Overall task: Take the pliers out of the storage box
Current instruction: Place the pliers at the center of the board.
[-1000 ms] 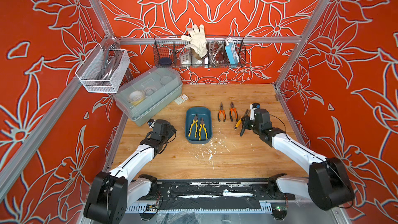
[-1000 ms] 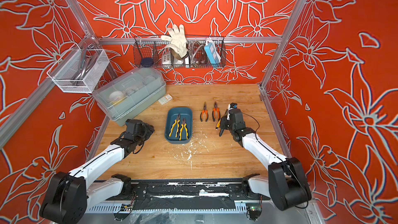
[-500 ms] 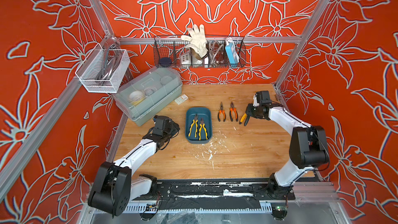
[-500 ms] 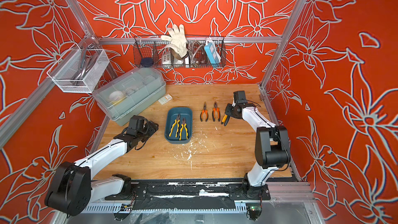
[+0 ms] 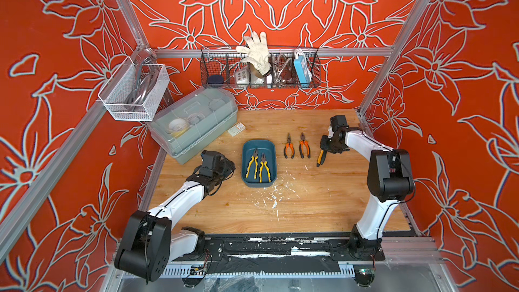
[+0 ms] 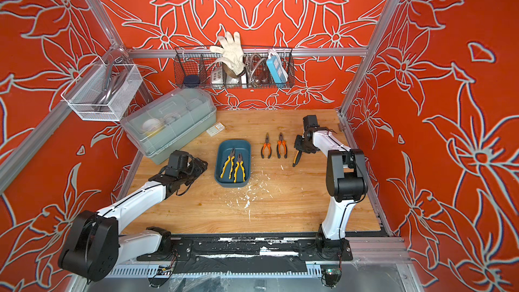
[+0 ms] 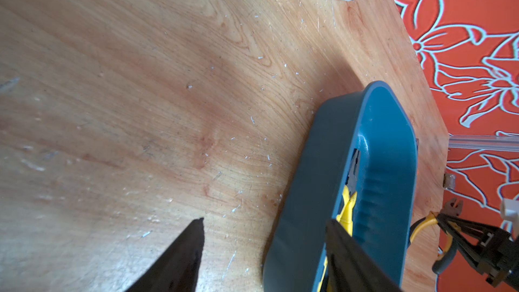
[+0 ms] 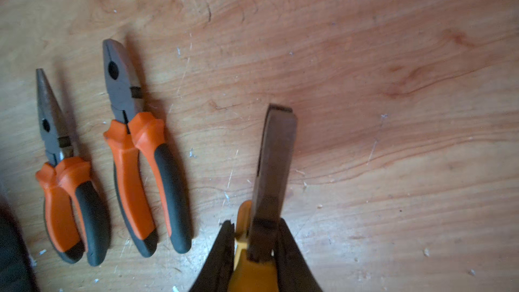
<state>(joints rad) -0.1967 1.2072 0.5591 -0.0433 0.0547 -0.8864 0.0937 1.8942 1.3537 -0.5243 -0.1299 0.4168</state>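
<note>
The right fingers (image 8: 222,251) are pinched on a yellow-handled pliers (image 8: 276,158), just beside the two orange pliers (image 8: 132,169), with bare worktop (image 8: 393,80) beyond. The left fingers (image 7: 182,254) are spread at the edge of the storage box (image 7: 309,178); two yellow pliers (image 5: 259,167) are seen inside.

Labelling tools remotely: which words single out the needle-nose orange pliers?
Find the dark teal-blue plastic tub on the wooden table. Just on its right-arm side lie the needle-nose orange-and-black-handled pliers. Their slim pointed jaws differ from the blunt-jawed orange pliers next along.
</note>
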